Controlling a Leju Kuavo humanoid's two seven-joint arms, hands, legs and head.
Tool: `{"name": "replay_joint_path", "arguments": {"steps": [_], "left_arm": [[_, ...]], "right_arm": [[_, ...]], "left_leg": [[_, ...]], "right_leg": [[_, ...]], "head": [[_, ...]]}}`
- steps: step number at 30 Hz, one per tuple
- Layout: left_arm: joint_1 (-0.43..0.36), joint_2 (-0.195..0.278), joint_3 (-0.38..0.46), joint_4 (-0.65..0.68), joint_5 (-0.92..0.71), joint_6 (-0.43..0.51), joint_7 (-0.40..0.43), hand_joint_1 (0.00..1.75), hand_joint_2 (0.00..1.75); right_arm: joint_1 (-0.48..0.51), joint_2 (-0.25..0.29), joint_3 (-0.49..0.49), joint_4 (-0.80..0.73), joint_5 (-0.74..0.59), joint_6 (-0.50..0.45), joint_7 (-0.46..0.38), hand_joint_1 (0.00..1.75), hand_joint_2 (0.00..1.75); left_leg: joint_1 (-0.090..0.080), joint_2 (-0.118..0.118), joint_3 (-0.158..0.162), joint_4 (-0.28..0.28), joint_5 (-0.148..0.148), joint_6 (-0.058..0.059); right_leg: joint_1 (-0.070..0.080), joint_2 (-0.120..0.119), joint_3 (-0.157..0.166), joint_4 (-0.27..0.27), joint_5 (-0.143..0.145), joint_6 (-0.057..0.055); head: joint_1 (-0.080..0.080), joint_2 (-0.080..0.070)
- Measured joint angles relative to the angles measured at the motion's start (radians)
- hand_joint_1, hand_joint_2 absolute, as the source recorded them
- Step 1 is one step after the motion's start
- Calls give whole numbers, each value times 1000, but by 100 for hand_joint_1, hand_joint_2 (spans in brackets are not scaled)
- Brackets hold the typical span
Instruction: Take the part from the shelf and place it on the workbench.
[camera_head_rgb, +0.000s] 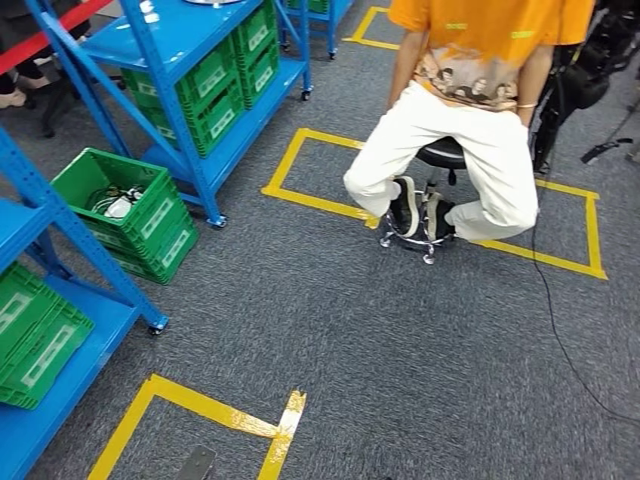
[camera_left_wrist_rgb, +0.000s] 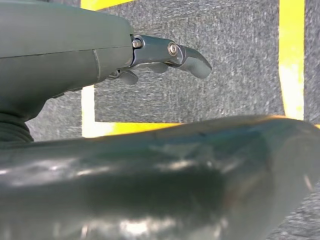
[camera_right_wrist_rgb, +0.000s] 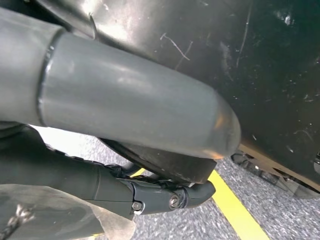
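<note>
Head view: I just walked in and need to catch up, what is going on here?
Nothing is being handled yet. The camera looks down at grey carpet with blue shelving holding green crates. A person sits on a stool inside a yellow-taped box. The left hand and right hand hang over the floor, holding nothing.

White label panels sit on the sides of the green crates (camera_head_rgb: 162, 215) on the blue shelving (camera_head_rgb: 189, 35) — their print is too small to read. Two short yellow-green marks cross the chest of the seated person's orange shirt (camera_head_rgb: 483, 25) — also illegible. No brand, number or sign can be read in the wrist views.
</note>
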Motion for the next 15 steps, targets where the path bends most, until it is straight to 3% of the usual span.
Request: {"name": "replay_joint_path", "arguments": {"steps": [1, 3, 5, 7, 8, 9, 10, 11, 12, 14, 15], "left_arm": [[-2, 0, 0, 0, 0, -1, 0, 0, 0], [-2, 0, 0, 0, 0, -2, 0, 0, 0], [0, 0, 0, 0, 0, -3, 1, 0, 0], [-3, 0, 0, 0, 0, -4, 2, 0, 0], [-4, -1, 0, 0, 0, -4, 2, 0, 0], [-5, -1, 0, 0, 0, -4, 2, 0, 0], [-4, -2, 0, 0, 0, -5, 2, 0, 0], [-3, -2, 0, 0, 0, -5, 2, 0, 0], [-2, -2, 0, 0, 0, -6, 2, 0, 0], [-3, -3, 0, 0, 0, -7, 2, 0, 0], [-3, -3, 0, 0, 0, -8, 2, 0, 0]], "right_arm": [[1, -1, 0, 0, 0, 0, 0, 0, 0], [2, -2, 0, -2, 1, 0, 0, 0, 0], [-1, -2, 0, -3, 1, 1, -1, 0, 0], [-5, -2, 0, -3, 1, 3, -4, 0, 0], [-8, -2, 0, -3, 0, 4, -6, 0, 0], [-11, -2, 0, -3, 0, 5, -6, 0, 0], [-13, -2, 0, -3, 0, 6, -7, 0, 0], [-14, -2, 0, -3, 0, 6, -6, 0, 0], [-14, -2, 0, -3, 0, 7, -5, 0, 0], [-13, -1, 0, -2, 0, 8, -4, 0, 0], [-12, -1, 0, -2, 0, 9, -4, 0, 0]], "left_leg": [[-5, 9, 5, -15, -3, 6], [-8, -10, 2, -17, -5, 23], [-4, -32, 2, -21, -2, 36], [-2, -55, 1, -23, 0, 46], [-2, -67, 0, -23, 0, 50], [-3, -81, 0, -23, 0, 51], [-4, -96, 1, -23, 0, 51], [-5, -111, 3, -23, 0, 51], [-5, -127, 5, -22, 0, 51], [-6, -158, 5, -20, 0, 48], [-6, -171, 2, -18, 0, 44]], "right_leg": [[3, -10, 2, 1, -4, 6], [4, -29, 7, 0, -10, 15], [0, 0, -3, 22, -32, 25], [-3, 60, -56, 128, -89, 30], [-4, 78, -93, 203, -119, 30], [-3, 84, -127, 268, -140, 30], [-3, 86, -148, 301, -140, 28], [-3, 88, -150, 295, -120, 26], [-4, 94, -135, 248, -82, 24], [-11, 143, -83, 112, -8, 19], [-14, 170, -60, 61, 9, 17]], "head": [[1, 0], [3, 0], [7, 0], [12, 0], [14, 0], [14, 0], [15, 0], [15, 0], [15, 0], [15, 0], [15, 0]]}}
